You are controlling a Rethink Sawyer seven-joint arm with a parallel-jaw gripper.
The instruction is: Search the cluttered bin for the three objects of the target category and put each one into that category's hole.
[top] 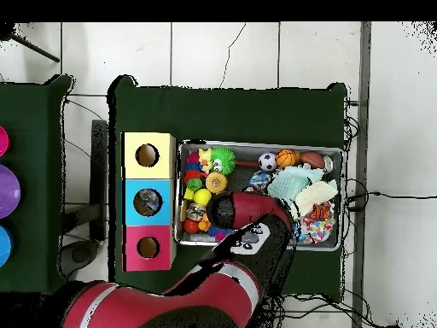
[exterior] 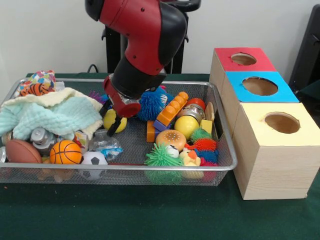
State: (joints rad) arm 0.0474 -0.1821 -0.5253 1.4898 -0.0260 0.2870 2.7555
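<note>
So the gripper is down inside the wire mesh bin, roughly mid-bin and a bit toward the back rim, and its black fingers are spread wide open with a yellow ball sitting right between and behind them; it looks like they're touching it, but I honestly can't tell whether it's actually gripped, since the arm hides the spot from overhead. Counting the sporty balls along the front rim near the left corner: one football, one basketball, one soccer ball, all lined up side by side. There's a second yellow ball over toward the right end, next to a burger toy. Spiky rubber balls: I count two blue, one big green at the front rim, a smaller green one and a red one by the right wall. One pale green cloth covers the left end, and an orange block piece leans across the middle. Beside the bin's right end stand three wooden boxes in a row, one hole each: red top, blue top, yellow top.
</note>
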